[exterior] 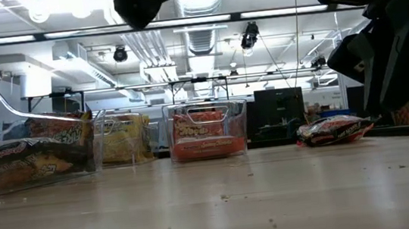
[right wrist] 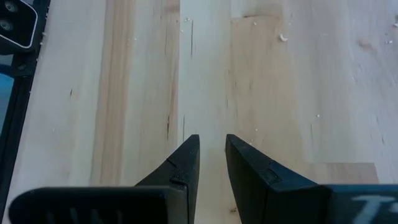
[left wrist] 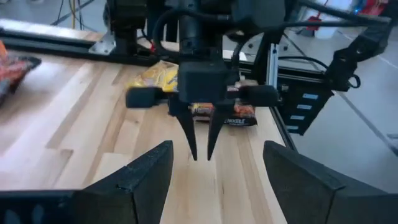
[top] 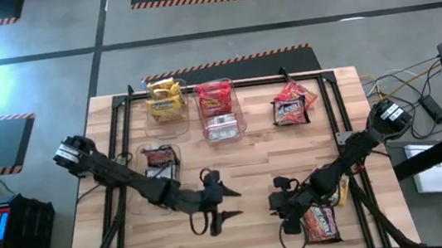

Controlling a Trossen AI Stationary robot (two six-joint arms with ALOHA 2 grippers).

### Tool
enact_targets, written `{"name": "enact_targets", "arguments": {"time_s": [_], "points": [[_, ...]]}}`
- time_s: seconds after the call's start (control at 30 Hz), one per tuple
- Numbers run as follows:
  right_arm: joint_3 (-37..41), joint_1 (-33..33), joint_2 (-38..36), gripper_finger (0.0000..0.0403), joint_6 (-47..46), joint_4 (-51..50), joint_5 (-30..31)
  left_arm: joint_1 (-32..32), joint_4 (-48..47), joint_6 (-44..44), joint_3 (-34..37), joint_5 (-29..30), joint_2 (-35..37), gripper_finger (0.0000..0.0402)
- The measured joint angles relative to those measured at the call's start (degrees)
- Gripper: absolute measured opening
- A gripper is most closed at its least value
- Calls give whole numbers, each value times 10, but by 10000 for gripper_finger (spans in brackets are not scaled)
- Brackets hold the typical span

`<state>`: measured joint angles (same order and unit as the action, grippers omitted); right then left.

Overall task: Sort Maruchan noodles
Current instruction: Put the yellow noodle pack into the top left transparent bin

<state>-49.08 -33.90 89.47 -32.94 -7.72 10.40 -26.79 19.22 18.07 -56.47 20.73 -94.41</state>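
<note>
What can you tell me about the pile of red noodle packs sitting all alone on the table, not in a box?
The loose red packets are shiny, crinkly plastic ramen packs, red with dark and white printing. At least two overlap in a small heap on the bare wooden table, near its far right corner. They lie flat, slightly askew, outside the clear bins. In the low view they form a low, rumpled mound. Nothing holds or touches them but the table; both arms are nearer the front edge.
</note>
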Motion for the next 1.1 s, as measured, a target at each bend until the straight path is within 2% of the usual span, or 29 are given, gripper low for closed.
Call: {"name": "enact_targets", "arguments": {"time_s": [0.23, 0.33, 0.63, 0.73, 0.83, 0.97, 1.1], "points": [[0, 0, 0, 68, -1, 54, 1, -18, 19, 74, 0, 58, -47, 233], [0, 0, 0, 68, -1, 86, 1, -21, 56, 77, 0, 85, -67, 233], [0, 1, 1, 68, -33, 119, 2, -24, 143, 29, 0, 71, -111, 233], [0, 5, 2, 68, -32, 139, 30, -22, 148, 15, 0, 70, -116, 233], [0, 9, 2, 68, -81, 145, 53, -21, 153, 1, 0, 70, -116, 233], [0, 8, 2, 68, -152, 150, 46, -21, 153, 6, 2, 70, -115, 233], [0, 11, 2, 68, -164, 187, 48, -22, 151, 20, 6, 70, -115, 233]]}}
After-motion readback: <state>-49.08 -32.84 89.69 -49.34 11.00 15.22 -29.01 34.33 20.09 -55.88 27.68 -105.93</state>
